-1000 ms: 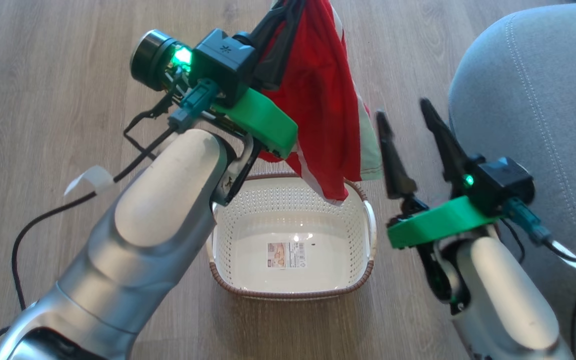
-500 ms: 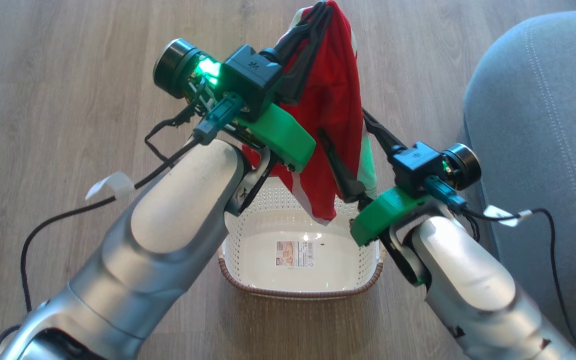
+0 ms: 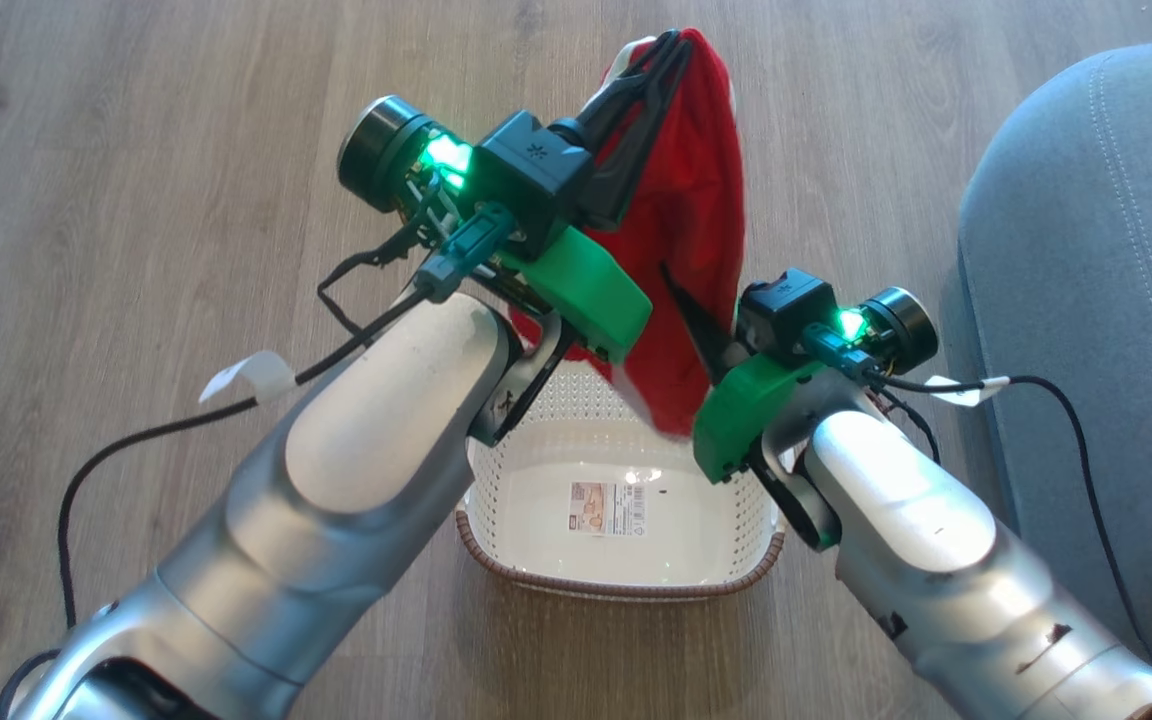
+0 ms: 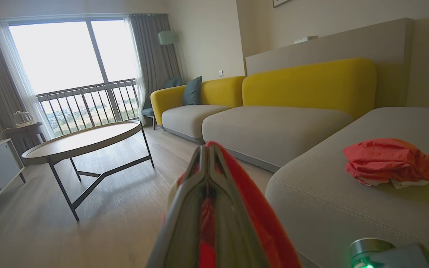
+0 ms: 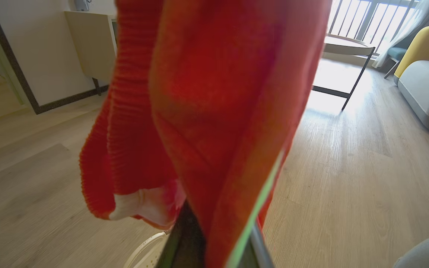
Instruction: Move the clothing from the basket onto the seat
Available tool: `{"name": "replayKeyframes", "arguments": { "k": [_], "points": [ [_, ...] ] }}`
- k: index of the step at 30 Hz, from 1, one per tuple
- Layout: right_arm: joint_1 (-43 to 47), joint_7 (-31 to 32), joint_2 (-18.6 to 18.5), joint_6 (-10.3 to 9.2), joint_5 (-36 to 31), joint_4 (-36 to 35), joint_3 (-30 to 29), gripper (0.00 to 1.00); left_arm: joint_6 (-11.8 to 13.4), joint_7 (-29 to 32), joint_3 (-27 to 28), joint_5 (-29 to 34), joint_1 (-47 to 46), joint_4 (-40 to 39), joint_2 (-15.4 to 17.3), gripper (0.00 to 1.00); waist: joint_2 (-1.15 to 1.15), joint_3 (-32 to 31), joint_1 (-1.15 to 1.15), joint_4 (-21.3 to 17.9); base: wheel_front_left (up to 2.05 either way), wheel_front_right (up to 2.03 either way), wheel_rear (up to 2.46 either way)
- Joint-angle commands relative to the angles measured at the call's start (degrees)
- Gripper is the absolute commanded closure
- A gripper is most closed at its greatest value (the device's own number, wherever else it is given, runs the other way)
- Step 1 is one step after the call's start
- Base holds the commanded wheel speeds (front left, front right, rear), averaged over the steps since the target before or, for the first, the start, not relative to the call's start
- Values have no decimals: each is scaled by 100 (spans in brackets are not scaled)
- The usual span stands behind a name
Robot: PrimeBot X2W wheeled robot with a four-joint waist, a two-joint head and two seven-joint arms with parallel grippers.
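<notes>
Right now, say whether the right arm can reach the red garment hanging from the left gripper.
Likely yes: the right gripper is at the red garment, fingers either side of the cloth.

The wooden floor [image 3: 136,150] carries basket [image 3: 496,490] and seat [image 3: 1086,300], the seat bearing red clothing [image 4: 385,160].

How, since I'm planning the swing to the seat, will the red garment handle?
Likely floppy: the red garment hangs in limp folds from the left gripper. Probably light: a fingertip pinch holds it up. It may sway in transit.
</notes>
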Motion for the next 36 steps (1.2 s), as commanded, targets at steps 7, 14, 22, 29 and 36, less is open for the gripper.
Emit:
{"name": "replayKeyframes", "arguments": {
  "k": [7, 14, 22, 29, 36],
  "points": [
    [50, -28, 125, 40, 45, -398, -84, 100, -70, -151, 195, -145, -91, -89, 74, 53, 0, 17, 0, -99, 0, 0, 0],
    [241, -28, 91, 40, 27, -690, -357, 100, -143, -210, 182, -167, -36, 48, 97, 0, 0, 58, 0, -256, 0, 0, 0],
    [542, -28, -22, 40, -51, -1295, -1034, 100, -466, -220, 46, -318, 66, 376, 154, 0, 0, 178, 0, -574, 0, 0, 0],
    [836, -28, -142, 40, -127, -1710, -1517, 100, -677, -234, -77, -431, 165, 677, 195, 0, 0, 204, 0, -1069, 0, 0, 0],
    [1063, -28, -130, 40, -173, -2021, -1872, 100, -837, -229, -204, -575, 249, 945, 270, 0, 0, 186, 0, -1620, 0, 0, 0]
  ]
}}
